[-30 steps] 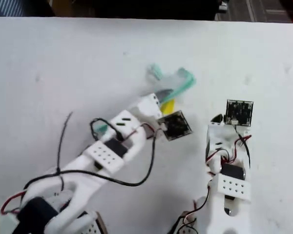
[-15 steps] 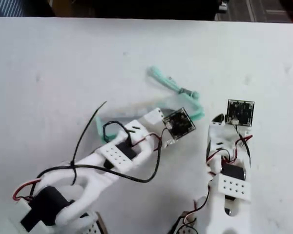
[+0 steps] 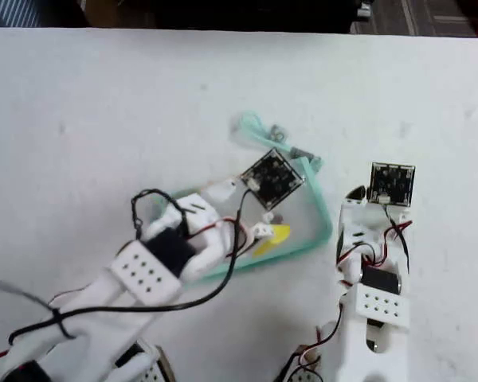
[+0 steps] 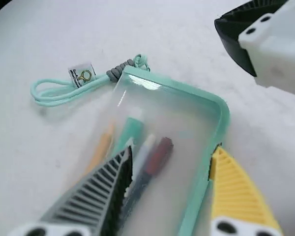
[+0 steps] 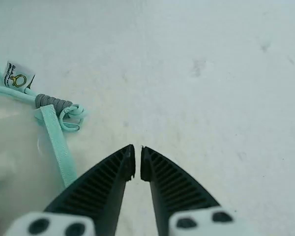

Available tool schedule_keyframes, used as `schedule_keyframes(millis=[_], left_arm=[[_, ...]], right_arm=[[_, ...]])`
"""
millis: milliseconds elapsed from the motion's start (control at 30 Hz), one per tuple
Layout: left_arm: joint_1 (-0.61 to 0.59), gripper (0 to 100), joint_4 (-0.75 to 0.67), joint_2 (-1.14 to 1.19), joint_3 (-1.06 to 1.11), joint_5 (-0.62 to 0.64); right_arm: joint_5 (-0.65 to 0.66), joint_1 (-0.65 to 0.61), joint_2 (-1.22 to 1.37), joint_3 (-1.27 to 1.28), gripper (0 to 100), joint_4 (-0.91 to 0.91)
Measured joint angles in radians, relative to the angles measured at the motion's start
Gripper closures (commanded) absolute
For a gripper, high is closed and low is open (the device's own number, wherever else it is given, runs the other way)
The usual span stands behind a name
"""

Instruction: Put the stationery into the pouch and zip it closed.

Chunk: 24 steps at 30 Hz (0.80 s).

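Observation:
A translucent pouch with a mint-green rim [image 3: 324, 216] lies flat on the white table, its cord [image 3: 251, 127] trailing toward the back. Through the pouch wall [image 4: 187, 123] I see several pens, among them a dark red one [image 4: 158, 154] and a teal one [image 4: 131, 132], plus an orange pencil [image 4: 103, 146]. My left gripper [image 4: 172, 152] hovers open over the pouch, its grey and yellow fingers straddling it [image 3: 264, 231]. My right gripper [image 5: 137, 148] is shut and holds nothing, low over bare table beside the pouch's corner [image 5: 56, 142], just right of the pouch [image 3: 354, 194].
The cord's grey knot [image 5: 53, 103] and white tag [image 4: 82, 74] lie behind the pouch. The right arm's body [image 3: 370, 278] stands close to the pouch's right edge. The table's back edge runs along the top of the high view.
The pouch, bunched up farther back a second ago, now lies flat nearer the front. The left arm swung with it and now hangs open over it. The right arm kept still.

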Motion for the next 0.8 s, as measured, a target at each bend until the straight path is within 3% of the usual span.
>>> schedule_keyframes(millis=[200, 433, 533, 667, 800], left_arm=[[-0.055, 76, 0.181, -0.192, -0.006, -0.092], [-0.506, 95, 0.204, -0.399, -0.008, -0.135], [-0.68, 97, 0.204, -0.413, 0.014, -0.163], [-0.799, 98, 0.21, -0.362, 0.084, -0.242], [-0.827, 98, 0.21, -0.198, 0.101, -0.25]], right_arm=[[0.0, 0.0, 0.0, 0.0, 98.2, 0.0], [0.0, 0.002, 0.0, 0.0, 98.2, 0.0], [0.0, 0.002, 0.0, 0.0, 98.2, 0.0], [0.0, 0.002, 0.0, 0.0, 98.2, 0.0], [0.0, 0.002, 0.0, 0.0, 98.1, 0.0]])
